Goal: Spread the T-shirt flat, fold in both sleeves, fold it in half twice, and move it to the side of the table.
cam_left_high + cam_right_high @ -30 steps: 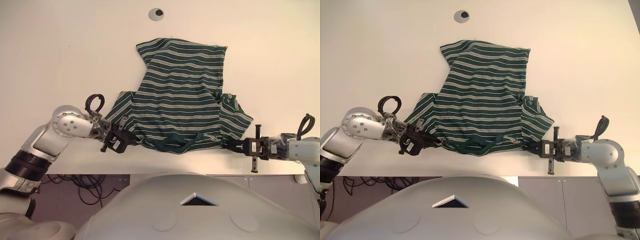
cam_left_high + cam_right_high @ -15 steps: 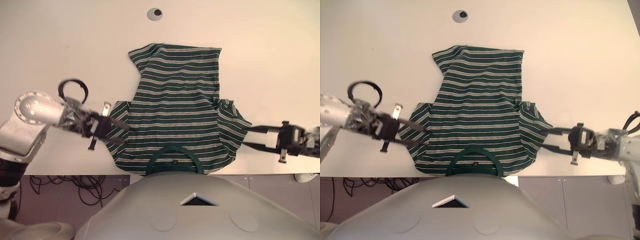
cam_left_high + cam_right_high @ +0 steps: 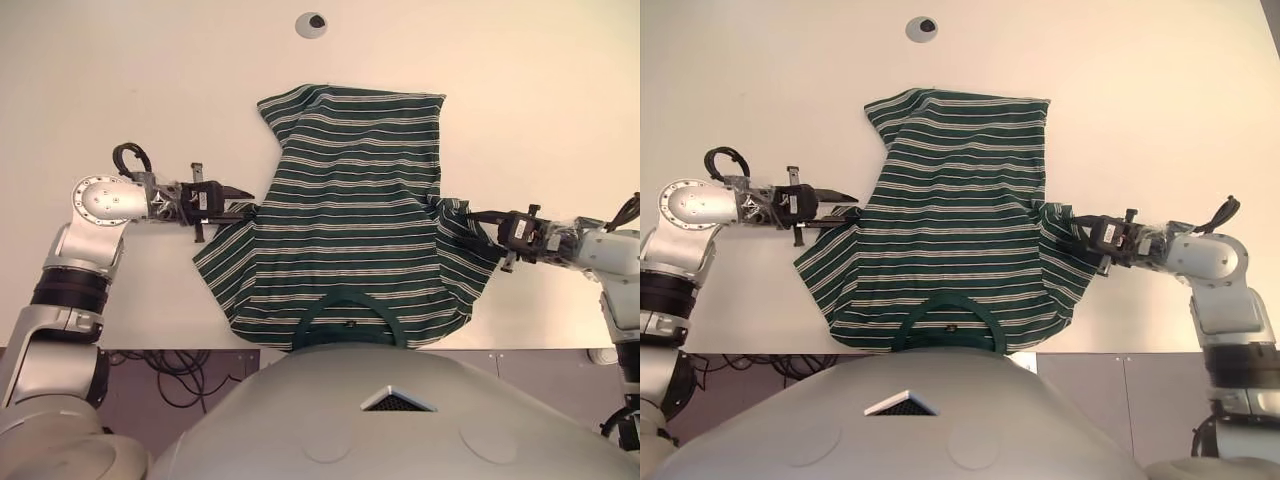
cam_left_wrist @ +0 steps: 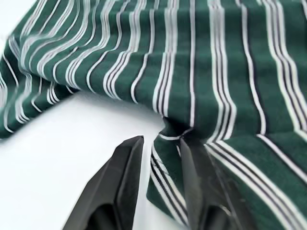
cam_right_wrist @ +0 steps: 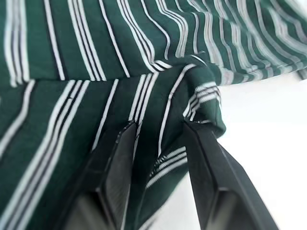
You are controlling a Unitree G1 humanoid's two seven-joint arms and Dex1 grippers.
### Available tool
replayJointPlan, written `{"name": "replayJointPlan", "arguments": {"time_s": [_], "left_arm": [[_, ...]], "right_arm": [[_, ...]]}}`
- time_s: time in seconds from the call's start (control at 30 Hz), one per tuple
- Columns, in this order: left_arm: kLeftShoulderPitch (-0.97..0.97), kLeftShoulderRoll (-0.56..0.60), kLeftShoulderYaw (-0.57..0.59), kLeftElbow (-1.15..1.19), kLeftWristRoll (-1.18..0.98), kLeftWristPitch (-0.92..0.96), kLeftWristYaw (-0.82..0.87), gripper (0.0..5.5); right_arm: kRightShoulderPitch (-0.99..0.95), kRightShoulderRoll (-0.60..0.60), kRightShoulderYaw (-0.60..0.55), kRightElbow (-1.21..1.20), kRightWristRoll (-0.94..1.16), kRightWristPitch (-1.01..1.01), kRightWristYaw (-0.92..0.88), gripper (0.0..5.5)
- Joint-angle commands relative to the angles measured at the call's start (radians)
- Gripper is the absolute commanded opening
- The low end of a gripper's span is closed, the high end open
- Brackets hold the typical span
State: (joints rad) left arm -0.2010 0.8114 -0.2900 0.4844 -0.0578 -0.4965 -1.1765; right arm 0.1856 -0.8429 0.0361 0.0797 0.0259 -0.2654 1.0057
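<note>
Centrally on the white table [image 3: 100, 80] lies the striped T-shirt [image 3: 350, 220], collar at the near edge, its lowest part cut off from sight. Left gripper [image 4: 162, 141] and right gripper [image 5: 158, 127] each straddle a sleeve edge, jaws narrowly parted.

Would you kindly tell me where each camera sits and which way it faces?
Left eye view: on the head, facing forward and down at the dark green white-striped T-shirt on the white table; both arms show, left gripper and right gripper at the sleeves.
Right eye view: its stereo twin; same scene and arms.
Left wrist view: on the left wrist, looking along its black fingers at a sleeve edge.
Right wrist view: on the right wrist, looking past its black fingers onto striped cloth.
All four share the T-shirt.
</note>
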Motion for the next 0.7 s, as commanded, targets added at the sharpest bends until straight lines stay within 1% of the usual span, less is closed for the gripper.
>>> {"name": "replayJointPlan", "arguments": {"time_s": [0.03, 0.13, 0.2, 0.27, 0.37, 0.53, 0.7], "left_arm": [[0.027, 0.024, -0.051, 0.124, 0.103, -0.006, -0.030, 1.32], [0.048, 0.038, -0.046, 0.036, 0.046, 0.028, -0.077, 1.32], [0.067, 0.050, -0.028, -0.051, -0.023, 0.087, -0.119, 1.32], [0.070, 0.053, -0.012, -0.120, -0.069, 0.145, -0.134, 1.32], [0.051, 0.034, 0.026, -0.194, -0.125, 0.212, -0.128, 1.32], [-0.011, 0.006, 0.100, -0.220, -0.164, 0.259, -0.087, 1.32], [-0.070, -0.002, 0.161, -0.236, -0.219, 0.274, -0.112, 1.32]], "right_arm": [[0.029, -0.071, 0.035, 0.137, -0.105, -0.006, 0.002, 1.74], [0.101, -0.120, 0.024, 0.098, -0.036, -0.007, 0.064, 1.74], [0.122, -0.139, 0.004, 0.068, 0.013, 0.003, 0.076, 1.74], [0.126, -0.141, -0.011, 0.045, 0.051, 0.009, 0.081, 1.74], [0.104, -0.114, -0.024, -0.001, 0.095, 0.023, 0.070, 1.74], [0.078, -0.088, -0.052, -0.050, 0.125, 0.033, 0.038, 1.74], [0.104, -0.101, -0.108, -0.156, 0.234, 0.064, 0.065, 1.74]]}}
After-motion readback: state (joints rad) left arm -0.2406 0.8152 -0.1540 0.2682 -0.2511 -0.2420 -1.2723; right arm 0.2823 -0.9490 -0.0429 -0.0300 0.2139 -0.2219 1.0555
